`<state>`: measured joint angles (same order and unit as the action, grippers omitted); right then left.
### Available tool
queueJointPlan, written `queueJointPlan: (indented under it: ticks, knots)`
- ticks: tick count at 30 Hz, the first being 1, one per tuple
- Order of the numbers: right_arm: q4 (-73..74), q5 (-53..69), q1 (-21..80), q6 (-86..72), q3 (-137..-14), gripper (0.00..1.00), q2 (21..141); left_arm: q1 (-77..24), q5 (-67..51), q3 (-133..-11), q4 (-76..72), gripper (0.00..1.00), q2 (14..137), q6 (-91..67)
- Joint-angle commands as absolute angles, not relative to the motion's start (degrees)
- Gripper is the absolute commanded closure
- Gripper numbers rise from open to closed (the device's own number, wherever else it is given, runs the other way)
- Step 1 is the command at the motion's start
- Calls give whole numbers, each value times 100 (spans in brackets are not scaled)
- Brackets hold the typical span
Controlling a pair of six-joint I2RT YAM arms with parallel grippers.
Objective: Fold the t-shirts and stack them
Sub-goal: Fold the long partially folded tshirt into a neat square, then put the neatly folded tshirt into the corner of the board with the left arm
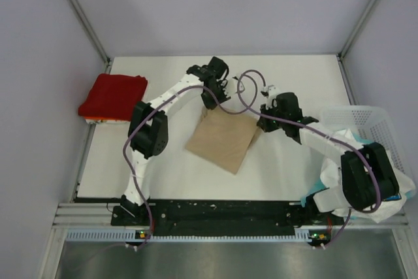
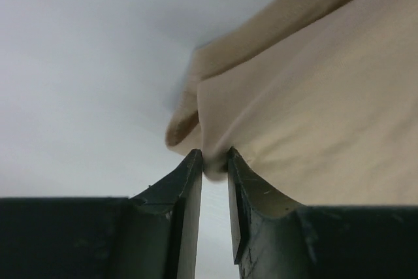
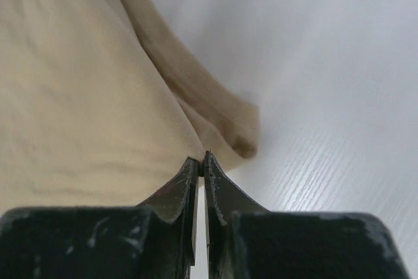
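Well to the left of the folded tan shirt point(image 1: 221, 140), I see a folded red shirt point(image 1: 112, 95). It sits on top of a low stack, and an orange and white edge point(image 1: 98, 119) shows beneath it. The tan shirt itself is held up off the white table point(image 1: 170, 174) by its far edge as a tilted rectangle, one corner pointing toward the arm bases.

My left gripper point(image 1: 210, 100) is at the shirt's far left corner. On the left wrist camera, the left gripper point(image 2: 213, 159) has its jaws nearly together with only a narrow slit between them. A small nub of the tan shirt point(image 2: 313, 115) is pinched at the very tips. From that pinch the cloth spreads up and to the right, and a folded-over edge curls just to the left of the fingers point(image 2: 186, 181).

My right gripper point(image 1: 263, 121) is at the shirt's right corner. On the right wrist camera, the right gripper point(image 3: 201, 160) looks all but closed, the two tips meeting on the thin edge of the tan shirt point(image 3: 85, 109). The cloth fans up and to the left from the tips, and a doubled fold runs just to their right.

Farther right of the tan shirt, well apart from it, stands a white mesh basket point(image 1: 366, 119). White and teal printed shirts point(image 1: 330, 173) spill over its near side, under the right arm.
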<state>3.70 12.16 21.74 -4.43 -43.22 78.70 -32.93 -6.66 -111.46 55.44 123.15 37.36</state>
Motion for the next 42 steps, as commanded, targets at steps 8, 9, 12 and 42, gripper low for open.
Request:
queueJointPlan:
  ticks: [8, 9, 12, 42]
  knots:
    - [1273, 589, 1565, -1371, -6231, 60, 9396, -2866, 1161, -12393, 4869, 60, 12921, 2972]
    - [1379, 554, 1573, -1432, -6231, 57, 9309, -2787, 1038, -12340, 4895, 60, 12807, 2779]
    - [1599, 807, 1565, -1800, -5987, 52, 9001, -2488, 65, -11815, 4966, 57, 12289, 1946]
    - [958, 2180, 1573, -2900, -6864, 55, 10933, -1802, -4323, -10511, 4227, 61, 13025, -202]
